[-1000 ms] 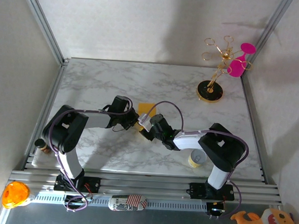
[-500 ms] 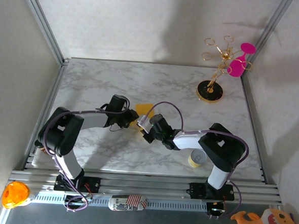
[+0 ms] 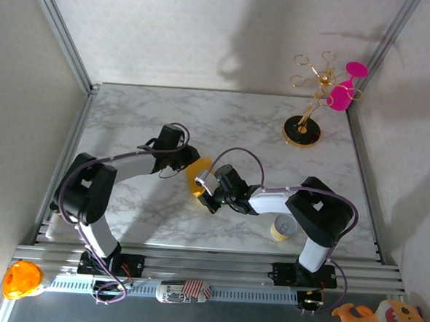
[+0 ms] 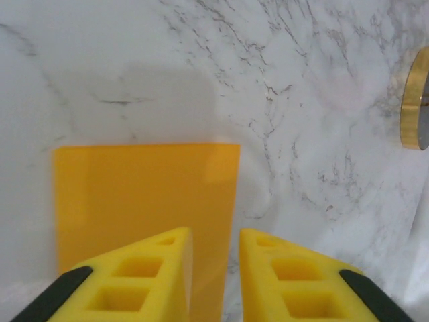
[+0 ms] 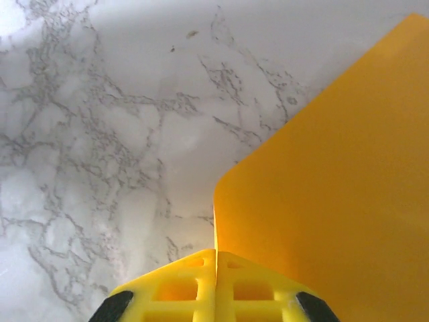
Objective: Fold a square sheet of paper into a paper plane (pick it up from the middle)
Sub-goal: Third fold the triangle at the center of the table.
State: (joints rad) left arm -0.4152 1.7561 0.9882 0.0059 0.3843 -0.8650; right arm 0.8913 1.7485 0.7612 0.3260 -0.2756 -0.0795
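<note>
Left side: my left gripper (image 4: pixel 214 233) has its ribbed yellow fingers a narrow gap apart. The right edge of the square sheet of paper (image 4: pixel 144 194) runs down into that gap. Whether either finger touches the sheet, I cannot tell.

Centre: the sheet is thin, matte, yellow-orange, with straight edges and a square far corner. In the overhead view it (image 3: pixel 198 176) sits between my two grippers, bowed into a curve and not flat on the white, grey-veined marble tabletop (image 3: pixel 130 119).

Right side: my right gripper (image 5: pixel 216 253) is fully closed, fingers meeting at a seam and pinching the sheet's (image 5: pixel 335 174) near edge. The paper rises from that seam and one corner curls round.

Far right: a glossy gold disc base (image 3: pixel 302 131) stands on the tabletop, well apart.
</note>
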